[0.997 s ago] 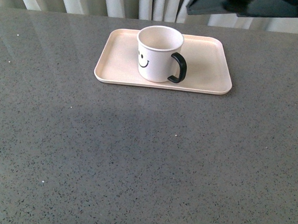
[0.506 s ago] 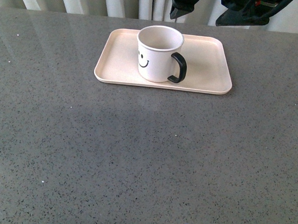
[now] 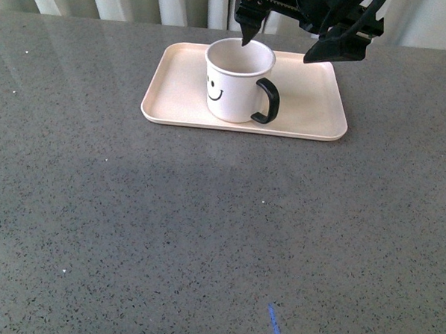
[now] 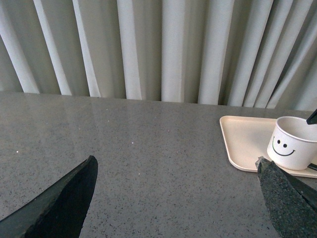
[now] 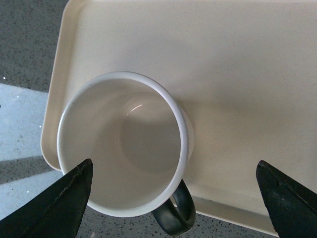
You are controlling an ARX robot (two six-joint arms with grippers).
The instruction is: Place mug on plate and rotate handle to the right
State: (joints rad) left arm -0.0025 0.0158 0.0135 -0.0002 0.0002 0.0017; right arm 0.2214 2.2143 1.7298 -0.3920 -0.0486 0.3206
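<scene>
— Grey speckled bench (image 3: 204, 233), pale curtains (image 3: 142, 2) behind. Where's the mug?
— The white smiley-face mug (image 3: 235, 85) stands on the pale pink-beige rectangular plate (image 3: 316, 104), its glossy black loop handle (image 3: 268, 100) pointing roughly right. My right gripper (image 3: 280, 49) hangs above, jaws spread and empty. Grasping is still to come; next, down to the mug's rim.

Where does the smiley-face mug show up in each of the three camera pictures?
Front view: the mug stands in the upper middle, on the plate, just under the right gripper.
Left wrist view: it is small, at the picture's edge, with the smiley facing the camera.
Right wrist view: it is large and seen from above, between the gripper's spread jaws.
Shared landmark: the pale plate under the mug shows in all three.
</scene>
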